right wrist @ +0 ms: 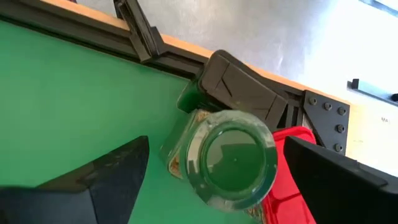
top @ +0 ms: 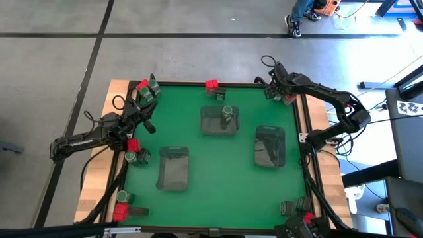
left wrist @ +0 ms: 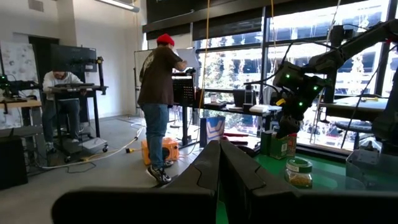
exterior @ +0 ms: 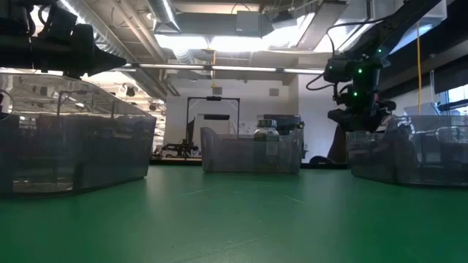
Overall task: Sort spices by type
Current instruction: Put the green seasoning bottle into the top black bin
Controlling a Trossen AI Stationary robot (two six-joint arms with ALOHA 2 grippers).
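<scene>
Left gripper point(top: 147, 124) waits at the table's left edge, fingers pressed together, empty. One round grey-green jar point(top: 227, 114) sits in the clear plastic tray point(top: 210, 125); the other containers remain in clusters along the table's edges. Right gripper point(right wrist: 211, 171), fingers spread, straddles a green-lidded jar point(right wrist: 233, 159) at the far right corner

Overhead looks straight down – low view level across green table point(top: 198, 132).

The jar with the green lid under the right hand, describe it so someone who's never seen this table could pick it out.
Start at the green table and go to its far right corner, where the right hand hangs open. The jar stands between its fingers, untouched. A red box and a dark tin crowd it, but it alone is round, with a green lid.
</scene>
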